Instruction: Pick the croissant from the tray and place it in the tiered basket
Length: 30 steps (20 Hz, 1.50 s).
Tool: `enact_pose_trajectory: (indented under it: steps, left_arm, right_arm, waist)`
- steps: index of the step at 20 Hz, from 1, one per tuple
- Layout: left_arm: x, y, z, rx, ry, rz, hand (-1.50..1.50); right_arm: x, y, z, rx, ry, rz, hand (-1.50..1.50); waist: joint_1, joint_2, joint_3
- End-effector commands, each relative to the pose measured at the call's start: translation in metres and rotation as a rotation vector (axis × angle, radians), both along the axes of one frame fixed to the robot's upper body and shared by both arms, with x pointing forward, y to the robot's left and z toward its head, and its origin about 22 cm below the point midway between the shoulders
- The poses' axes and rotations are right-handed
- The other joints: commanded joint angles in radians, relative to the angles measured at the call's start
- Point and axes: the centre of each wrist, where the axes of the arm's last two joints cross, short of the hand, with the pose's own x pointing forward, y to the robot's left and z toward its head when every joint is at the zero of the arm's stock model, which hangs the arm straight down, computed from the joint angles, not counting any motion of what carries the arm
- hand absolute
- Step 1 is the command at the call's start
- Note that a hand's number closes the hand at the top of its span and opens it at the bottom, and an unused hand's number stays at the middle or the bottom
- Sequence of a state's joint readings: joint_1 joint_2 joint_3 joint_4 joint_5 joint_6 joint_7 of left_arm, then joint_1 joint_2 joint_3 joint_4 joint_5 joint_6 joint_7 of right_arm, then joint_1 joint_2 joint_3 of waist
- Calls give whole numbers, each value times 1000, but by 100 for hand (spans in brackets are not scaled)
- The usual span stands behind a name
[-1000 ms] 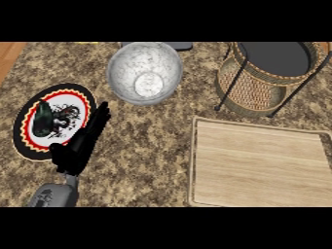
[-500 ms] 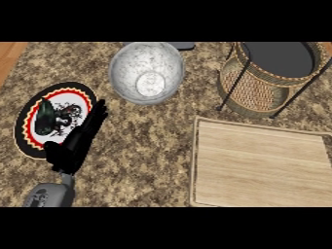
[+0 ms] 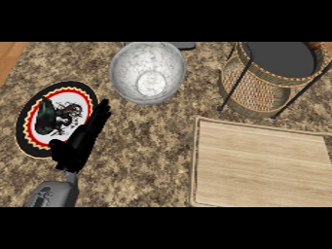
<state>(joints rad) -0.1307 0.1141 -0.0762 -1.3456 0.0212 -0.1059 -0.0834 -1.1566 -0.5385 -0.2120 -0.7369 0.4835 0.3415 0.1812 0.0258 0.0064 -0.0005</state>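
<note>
Robot hand outstretched at edge of plate

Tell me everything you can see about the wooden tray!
The wooden tray is a flat rectangle of pale, striped wood with a raised, lighter rim all round. It lies flat on the speckled brown counter, at the view's lower right, turned slightly askew. Only bare wood shows inside it; no croissant is on it. The tiered basket stands just behind its far edge; whether they touch cannot be told. The left hand is well off to its left, not touching it.
</note>
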Motion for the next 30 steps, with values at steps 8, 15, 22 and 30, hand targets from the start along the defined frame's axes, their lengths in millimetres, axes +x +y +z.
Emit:
enact_pose_trajectory:
  steps: [8,15,22,30]
  left_arm:
    - [-1,-6,4,0,-13,-5,0]
    - [3,-8,1,4,-6,-1,0]
    - [-9,9,3,11,-6,22,0]
    - [-10,-2,-1,-3,1,0,0]
  right_arm:
    - [27,50,-59,99,59,63,150]
    - [36,62,-39,323,331,8,150]
    - [33,53,-54,501,383,-11,-150]
    - [18,-4,-27,492,20,-363,-150]
  waist:
    - [3,2,1]
    - [-1,2,0]
    - [-14,-8,1]
    - [-12,-6,0]
